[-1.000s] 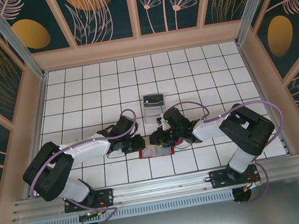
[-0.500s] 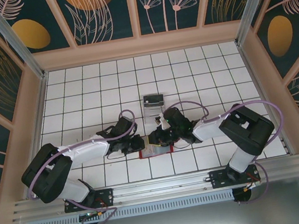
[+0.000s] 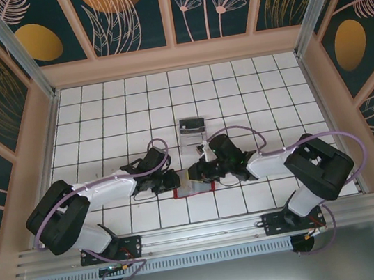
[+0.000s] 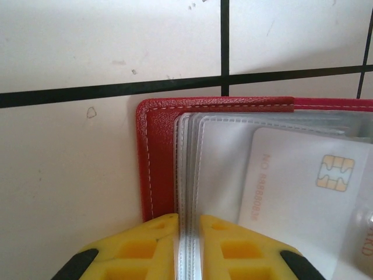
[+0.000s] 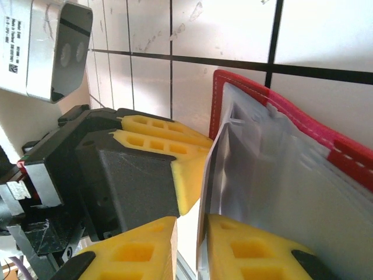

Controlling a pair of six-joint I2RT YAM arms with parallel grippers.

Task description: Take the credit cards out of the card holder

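No card looks out yet: the red card holder (image 3: 194, 189) lies open near the front edge of the desk (image 3: 127, 114), with a chip card (image 4: 297, 198) in its sleeve (image 4: 221, 169). The left tool (image 4: 187, 233) is clamped on the sleeve edges, while the right tool (image 5: 189, 245) straddles a thin sheet (image 5: 204, 192), its grip uncertain. The card's pale digits are unreadable.

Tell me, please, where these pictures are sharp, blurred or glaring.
Left wrist: card holder stitching sharp, left claw slightly soft at the lens. Right wrist: light glares on the clear sleeves. Top external: evenly lit, card holder small.
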